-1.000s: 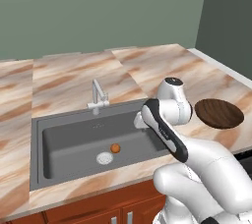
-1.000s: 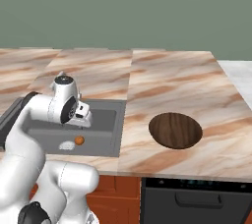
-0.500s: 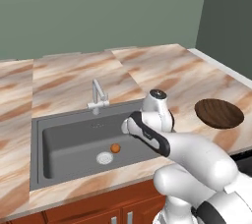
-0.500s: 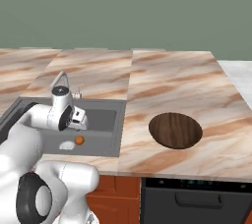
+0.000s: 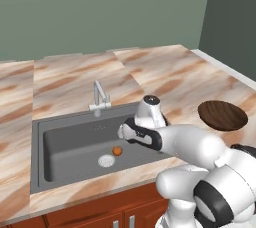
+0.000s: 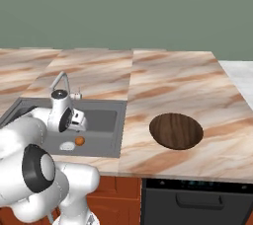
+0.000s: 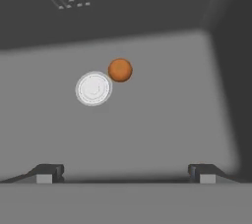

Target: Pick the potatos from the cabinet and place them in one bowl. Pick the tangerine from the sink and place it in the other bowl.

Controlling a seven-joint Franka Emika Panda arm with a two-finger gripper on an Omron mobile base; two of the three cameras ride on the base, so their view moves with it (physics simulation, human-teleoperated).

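The tangerine [image 5: 117,150] [image 6: 79,141] is a small orange ball on the floor of the dark grey sink [image 5: 70,139] [image 6: 104,119], right beside the round silver drain [image 5: 106,160]. My gripper [image 7: 125,174] hangs over the basin's right half, above and to the right of the fruit. In the hand view its fingers [image 7: 49,173] stand wide open and empty, with the tangerine [image 7: 120,70] ahead of them. The other bowl [image 5: 222,114] [image 6: 176,130], dark brown and shallow, rests empty on the counter right of the sink. The potatos, the cabinet and the pale bowl are out of view.
A silver faucet [image 5: 100,97] [image 6: 62,78] rises at the sink's back rim. Marbled counter [image 5: 165,74] runs around the basin to a green wall. Wooden cabinet fronts and a dark appliance front [image 6: 197,202] lie below the counter edge.
The arm has swung left and down, from near the sink's right rim to over the basin. The tangerine and the brown bowl have stayed put.
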